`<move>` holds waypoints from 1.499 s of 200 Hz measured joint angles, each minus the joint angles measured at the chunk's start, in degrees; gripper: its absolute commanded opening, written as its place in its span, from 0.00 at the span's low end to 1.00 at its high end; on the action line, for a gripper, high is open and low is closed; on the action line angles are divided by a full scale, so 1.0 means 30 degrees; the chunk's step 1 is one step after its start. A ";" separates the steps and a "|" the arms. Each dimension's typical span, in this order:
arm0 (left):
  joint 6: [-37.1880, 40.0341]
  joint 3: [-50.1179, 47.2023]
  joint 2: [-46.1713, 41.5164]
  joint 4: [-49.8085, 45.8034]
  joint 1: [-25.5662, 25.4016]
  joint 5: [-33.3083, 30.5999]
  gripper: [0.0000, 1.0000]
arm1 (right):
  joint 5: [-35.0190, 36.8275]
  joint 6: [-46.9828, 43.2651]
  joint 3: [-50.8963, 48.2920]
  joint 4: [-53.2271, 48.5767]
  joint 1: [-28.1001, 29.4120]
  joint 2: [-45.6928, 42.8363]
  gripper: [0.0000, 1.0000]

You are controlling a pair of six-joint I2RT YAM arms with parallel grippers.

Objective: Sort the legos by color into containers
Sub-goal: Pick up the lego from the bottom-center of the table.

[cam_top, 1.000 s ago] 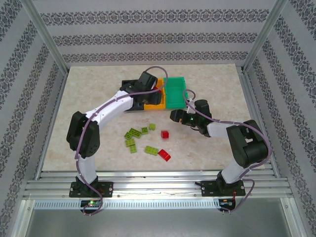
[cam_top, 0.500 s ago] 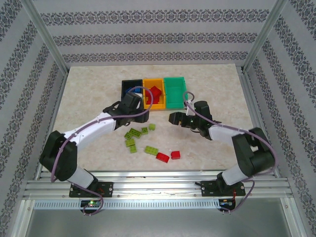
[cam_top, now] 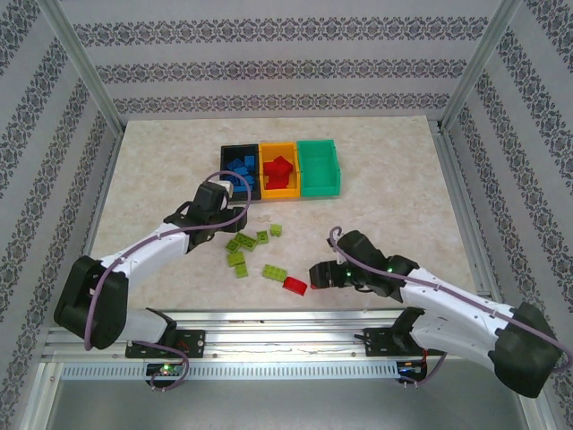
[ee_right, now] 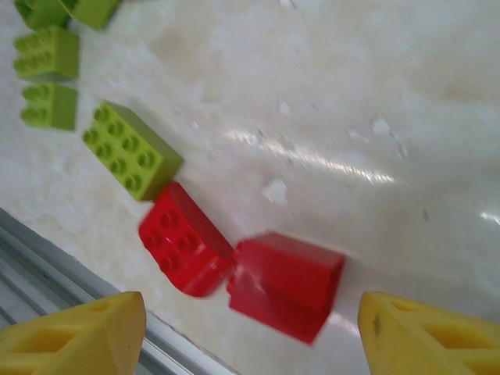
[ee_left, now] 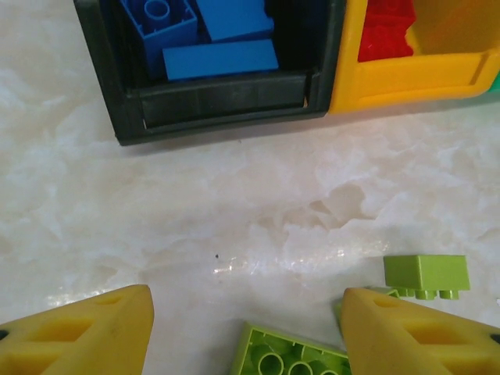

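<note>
The right claw (ee_right: 250, 316) and left claw (ee_left: 246, 312) are spread, empty. The red legos (ee_right: 285, 285), judged light, stiff and slick, are best pinched across flat sides.

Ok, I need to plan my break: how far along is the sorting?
Done: blue bricks lie in the black bin, red ones in the orange-yellow bin. In hand: nothing; the right gripper hangs open over two red bricks, the left gripper open by the lime bricks. Left: those reds and all lime bricks; the green bin looks empty.
</note>
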 measured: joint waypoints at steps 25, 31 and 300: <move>0.0437 -0.0495 -0.0022 0.0882 0.0233 0.0350 0.65 | 0.0954 0.0488 0.0066 -0.1107 0.1035 0.1093 0.73; 0.0539 -0.0656 -0.0022 0.1064 0.0255 0.0364 0.65 | 0.1086 0.0561 0.0160 -0.1217 0.1217 0.1566 0.73; 0.1180 -0.2688 -0.0401 0.3417 0.1253 0.3220 0.65 | 0.2616 0.0350 0.4626 -0.1610 0.2018 0.7541 0.38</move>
